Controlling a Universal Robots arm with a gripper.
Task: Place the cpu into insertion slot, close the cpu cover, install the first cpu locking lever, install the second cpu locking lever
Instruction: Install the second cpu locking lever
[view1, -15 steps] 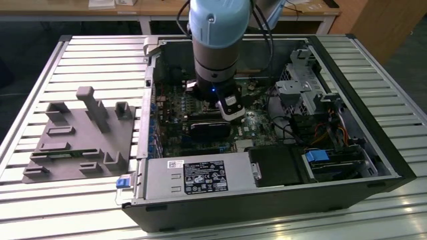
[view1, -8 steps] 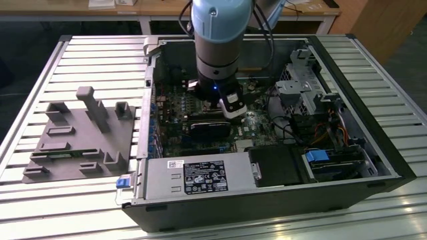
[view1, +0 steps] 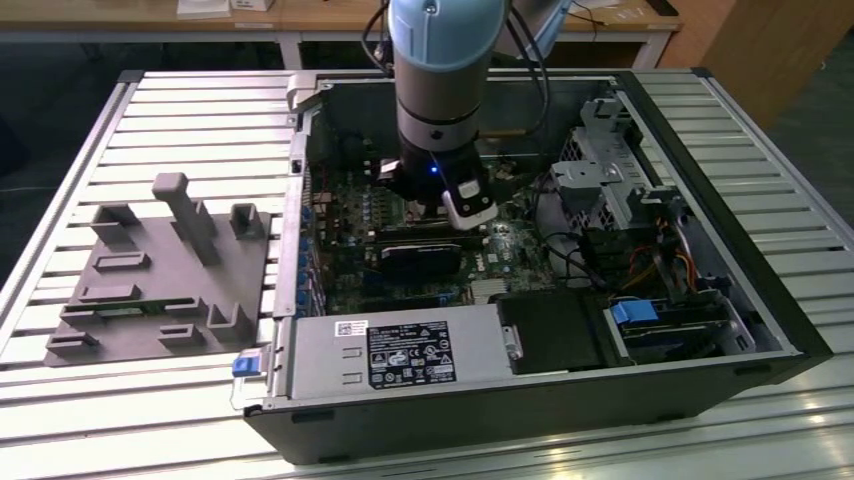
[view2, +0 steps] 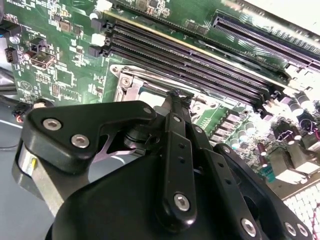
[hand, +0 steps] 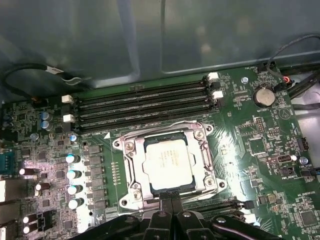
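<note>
Worktop (view1: 187, 120) of metal slats on the exterior view's left carries a grey fixture block (view1: 167, 270). Moving right I get the open computer case (view1: 694, 110), with the arm (view1: 441, 90) reaching straight down into it over the motherboard (view1: 347, 230). In the first wrist view the cpu (hand: 168, 163) sits in the insertion slot (hand: 131, 148), silver top showing through the window of the cpu cover (hand: 206, 155), which lies flat around it. My hand (hand: 170, 201) is pinched closed, fingertips together right at the socket's near edge, and I can't tell if it's touching anything. Memory slots (hand: 142, 102) run just beyond the socket.
</note>
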